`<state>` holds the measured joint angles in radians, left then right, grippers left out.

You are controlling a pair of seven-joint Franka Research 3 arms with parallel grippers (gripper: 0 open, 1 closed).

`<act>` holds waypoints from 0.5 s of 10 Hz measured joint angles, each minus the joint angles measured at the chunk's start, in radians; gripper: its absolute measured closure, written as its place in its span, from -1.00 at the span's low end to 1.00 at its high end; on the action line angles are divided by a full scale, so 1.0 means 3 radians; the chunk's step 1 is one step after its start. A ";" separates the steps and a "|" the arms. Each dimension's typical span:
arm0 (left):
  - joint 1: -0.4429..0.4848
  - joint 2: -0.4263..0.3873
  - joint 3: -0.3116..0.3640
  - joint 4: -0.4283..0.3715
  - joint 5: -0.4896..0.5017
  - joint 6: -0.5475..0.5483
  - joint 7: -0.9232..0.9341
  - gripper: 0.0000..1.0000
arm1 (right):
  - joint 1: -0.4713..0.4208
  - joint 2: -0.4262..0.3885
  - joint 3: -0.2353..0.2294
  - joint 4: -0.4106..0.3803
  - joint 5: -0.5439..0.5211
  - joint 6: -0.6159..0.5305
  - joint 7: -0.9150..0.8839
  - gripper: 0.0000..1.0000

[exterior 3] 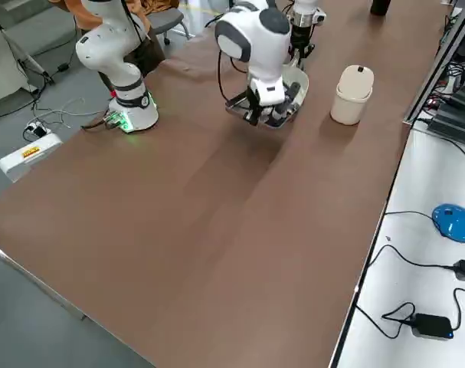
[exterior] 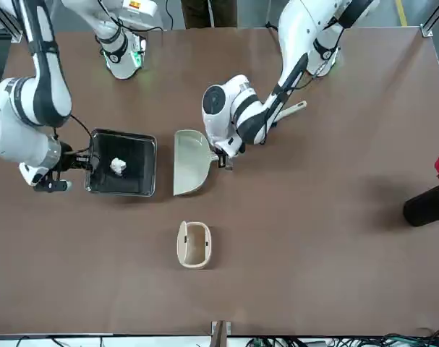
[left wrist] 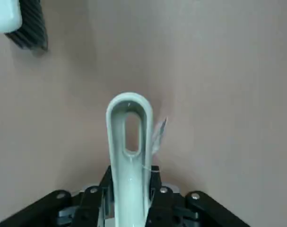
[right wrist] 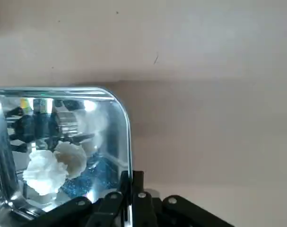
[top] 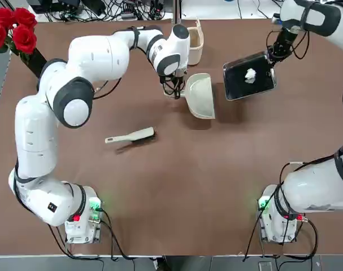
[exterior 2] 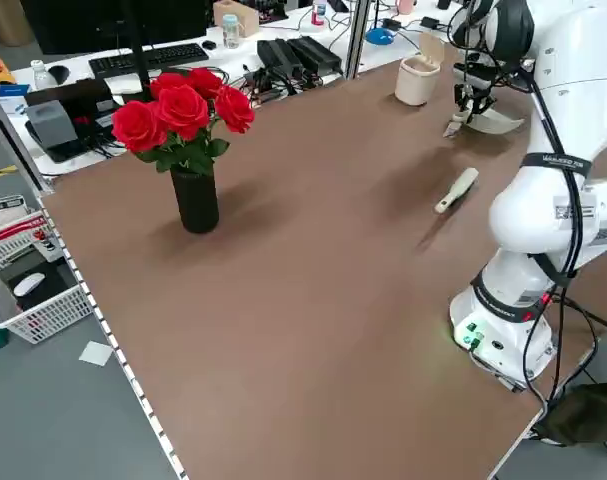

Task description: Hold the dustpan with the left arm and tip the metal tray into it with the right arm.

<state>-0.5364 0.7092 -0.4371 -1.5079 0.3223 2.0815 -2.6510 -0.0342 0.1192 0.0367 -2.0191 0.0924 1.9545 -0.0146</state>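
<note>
The cream dustpan [top: 199, 95] sits at the table's far middle, its flared mouth toward the metal tray. My left gripper [top: 174, 90] is shut on the dustpan's looped handle [left wrist: 129, 142]. To the right, the shiny metal tray [top: 249, 77] is lifted above the table with a white crumpled wad [top: 250, 75] inside. My right gripper [top: 271, 56] is shut on the tray's rim at its far right corner [right wrist: 128, 184]. From the front, the tray [exterior: 123, 163] and the dustpan [exterior: 189, 162] lie side by side, a small gap between them.
A cream brush [top: 130, 136] lies on the table nearer the robot, left of the dustpan. A cream cup-shaped bin [top: 195, 43] stands just beyond the dustpan. A black vase of red roses [top: 16, 35] is at the far left corner.
</note>
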 joint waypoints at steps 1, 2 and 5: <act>-0.0036 0.0028 0.0005 0.0005 0.0000 -0.0004 -0.0005 0.35 | 0.0002 -0.0049 0.0098 0.0003 -0.0029 -0.0063 0.0148 0.89; -0.0060 0.0067 0.0013 0.0006 0.0002 -0.0004 -0.0007 0.35 | 0.0002 -0.0088 0.0182 0.0006 -0.0071 -0.0119 0.0269 0.89; -0.0075 0.0122 0.0020 0.0018 0.0004 -0.0001 -0.0008 0.35 | 0.0001 -0.0216 0.0545 0.0048 -0.0425 -0.0382 0.0732 0.89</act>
<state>-0.5588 0.7458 -0.4311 -1.5024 0.3234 2.0812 -2.6534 -0.0340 0.0545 0.2001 -2.0047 -0.0351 1.8400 0.2049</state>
